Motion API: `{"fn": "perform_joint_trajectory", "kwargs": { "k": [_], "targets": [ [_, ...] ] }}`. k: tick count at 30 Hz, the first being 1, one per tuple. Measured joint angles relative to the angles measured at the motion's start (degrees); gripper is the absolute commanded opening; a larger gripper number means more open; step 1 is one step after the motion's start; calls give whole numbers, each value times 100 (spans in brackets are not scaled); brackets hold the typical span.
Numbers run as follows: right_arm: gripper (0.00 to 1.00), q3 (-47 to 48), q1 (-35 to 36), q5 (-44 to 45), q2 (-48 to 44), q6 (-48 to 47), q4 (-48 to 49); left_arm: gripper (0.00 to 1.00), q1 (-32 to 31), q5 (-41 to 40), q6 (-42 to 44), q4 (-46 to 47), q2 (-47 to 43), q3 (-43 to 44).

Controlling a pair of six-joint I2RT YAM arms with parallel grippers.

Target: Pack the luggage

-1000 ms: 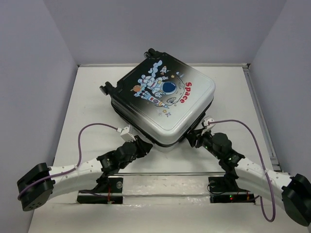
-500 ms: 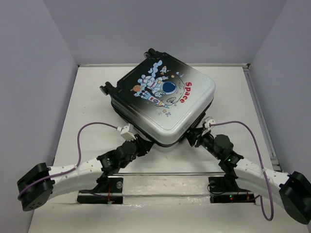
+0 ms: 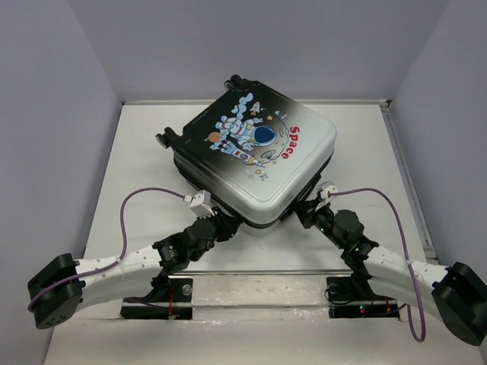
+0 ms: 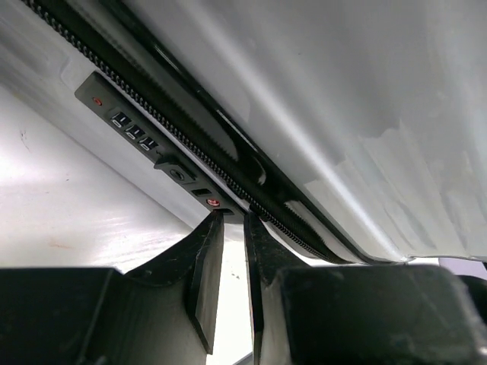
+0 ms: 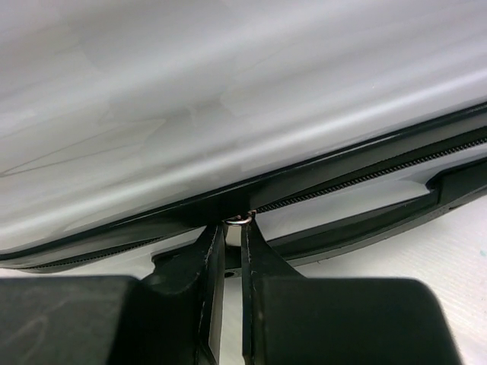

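Note:
The luggage (image 3: 255, 152) lies closed and flat on the table, astronaut picture and red "Space" facing up. My left gripper (image 3: 221, 223) is at its near-left edge. In the left wrist view its jaws (image 4: 232, 217) stand a narrow slit apart, tips empty beside the combination lock (image 4: 129, 129). My right gripper (image 3: 306, 210) presses against the near-right edge. In the right wrist view it (image 5: 232, 224) is shut on a zipper pull, whose metal ring (image 5: 242, 219) shows at the fingertips on the zipper line (image 5: 365, 179).
The table (image 3: 137, 152) is white with grey walls on three sides. A raised metal rail (image 3: 407, 175) runs along its right edge. The suitcase's black wheels (image 3: 163, 140) point toward the back left. Both arm bases (image 3: 259, 293) sit at the near edge.
The right gripper's jaws have closed onto the zipper pull, and the arm has edged slightly closer to the suitcase. The left gripper has stayed slightly open.

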Motion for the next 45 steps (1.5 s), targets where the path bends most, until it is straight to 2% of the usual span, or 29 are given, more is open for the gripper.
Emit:
{"fn": "perform_joint_trajectory", "kwargs": {
  "k": [4,9,13,16,21,25,29,32,34,37,41,43,45],
  "targets": [
    [7,149,122,216,-120,251,-470,28,-15,-79,179,-7,245,184],
    [7,527,553,1019,-262,673,-1434,28,-35,-149,378,2,511,348],
    [7,748,1670,1325,-184,1360,-2028,28,-20,-225,509,15,732,472],
    [7,1139,2946,1591,326,1781,-2236,28,11,-227,588,116,964,649],
    [7,1751,3491,2361,940,2083,-2730,28,31,-131,647,146,1071,704],
    [7,1821,3630,2688,1115,2229,-2675,27,48,-66,673,229,1200,721],
    [7,2177,3812,3379,1751,2295,-2470,27,61,17,732,291,1379,876],
    [7,2247,3917,3919,2218,2212,-1869,28,136,140,809,302,1467,935],
    [7,2319,3980,4291,2680,1974,-1134,28,282,354,833,297,1464,938],
    [7,2653,3993,4752,3580,1320,-87,41,549,616,879,170,1373,938],
    [7,3101,3989,4972,4293,822,638,84,1364,870,1095,-688,828,929],
    [7,3106,4002,4951,4291,758,962,94,1674,848,1270,-1231,455,933],
    [7,3099,4052,4918,4203,763,1093,96,1945,785,1360,-1856,-4,964]
  ]
}}
